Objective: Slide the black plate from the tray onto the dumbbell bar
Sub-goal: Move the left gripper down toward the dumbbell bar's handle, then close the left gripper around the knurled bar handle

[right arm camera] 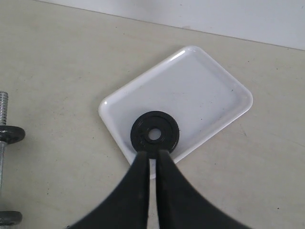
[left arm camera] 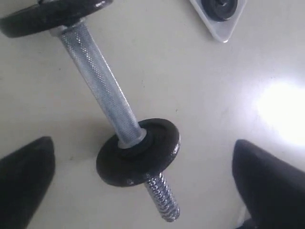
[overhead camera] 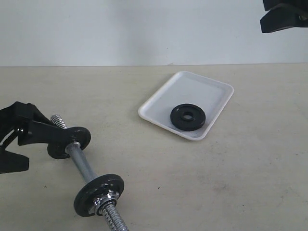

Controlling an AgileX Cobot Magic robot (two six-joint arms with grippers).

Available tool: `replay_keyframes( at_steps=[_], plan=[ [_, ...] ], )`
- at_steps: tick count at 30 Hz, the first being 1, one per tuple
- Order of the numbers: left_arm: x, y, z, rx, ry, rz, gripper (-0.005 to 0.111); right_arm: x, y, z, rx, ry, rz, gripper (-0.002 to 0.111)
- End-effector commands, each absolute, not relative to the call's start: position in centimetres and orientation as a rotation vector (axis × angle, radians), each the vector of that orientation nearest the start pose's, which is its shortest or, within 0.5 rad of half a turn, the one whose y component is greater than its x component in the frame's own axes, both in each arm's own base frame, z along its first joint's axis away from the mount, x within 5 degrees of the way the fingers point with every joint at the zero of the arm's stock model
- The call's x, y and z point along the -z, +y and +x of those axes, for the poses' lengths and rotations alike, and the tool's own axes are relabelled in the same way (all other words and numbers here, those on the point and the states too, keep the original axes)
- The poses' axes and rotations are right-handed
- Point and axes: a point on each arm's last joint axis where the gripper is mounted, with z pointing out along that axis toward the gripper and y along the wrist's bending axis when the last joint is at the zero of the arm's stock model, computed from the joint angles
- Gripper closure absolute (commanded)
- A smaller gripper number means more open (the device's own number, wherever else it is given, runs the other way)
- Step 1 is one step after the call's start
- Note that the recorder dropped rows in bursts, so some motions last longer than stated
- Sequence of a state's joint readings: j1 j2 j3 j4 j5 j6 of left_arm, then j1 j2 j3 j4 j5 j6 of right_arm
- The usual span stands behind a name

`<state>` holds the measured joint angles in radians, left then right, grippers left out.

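The black plate (overhead camera: 187, 117) (right arm camera: 155, 133) lies flat in the near corner of the white tray (overhead camera: 192, 89) (right arm camera: 200, 90). The dumbbell bar (overhead camera: 84, 166) (left arm camera: 100, 86) lies on the table at the front left, with one black disc (overhead camera: 70, 142) near its far threaded end and another held by a silver star nut (overhead camera: 98, 195) near the front. My left gripper (overhead camera: 48, 151) (left arm camera: 142, 141) is open, its fingers wide apart on either side of the far disc and threaded end, not touching them. My right gripper (overhead camera: 284, 17) (right arm camera: 152, 153) hangs high above the tray, shut and empty.
The beige tabletop runs back to a white wall. A corner of the tray (left arm camera: 221, 33) with the plate (left arm camera: 219, 7) shows in the left wrist view. The bar's end (right arm camera: 2, 143) shows at the edge of the right wrist view.
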<state>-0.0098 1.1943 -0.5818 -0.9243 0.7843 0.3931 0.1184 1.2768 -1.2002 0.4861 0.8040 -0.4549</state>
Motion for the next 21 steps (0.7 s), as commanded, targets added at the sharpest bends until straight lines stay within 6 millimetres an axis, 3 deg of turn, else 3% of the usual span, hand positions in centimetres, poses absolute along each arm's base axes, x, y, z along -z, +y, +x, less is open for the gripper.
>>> replay_keyframes(
  at_steps=[1, 7, 12, 16, 21],
  plan=[
    [-22.0, -5.0, 19.5, 0.902, 2.599, -0.439, 0.004, -37.4, 6.3, 26.1, -0.413, 2.237, -0.424, 0.107],
    [-19.7, -4.6, 19.4, 0.868, 2.592, -0.588, 0.005, -37.5, 6.5, 26.1, -0.453, 2.231, -0.406, 0.107],
    [-17.5, -4.8, 20.7, 0.905, 2.626, -0.644, 0.005, -37.5, 6.5, 26.1, -0.462, 2.227, -0.407, 0.107],
    [-16.4, -5.3, 22.3, 1.008, 2.530, -0.636, 0.005, -37.5, 6.5, 26.1, -0.461, 2.226, -0.405, 0.107],
    [-14.7, -5.2, 23.1, 0.982, 2.540, -0.601, 0.005, -37.5, 6.5, 26.1, -0.459, 2.224, -0.410, 0.107]
  ],
)
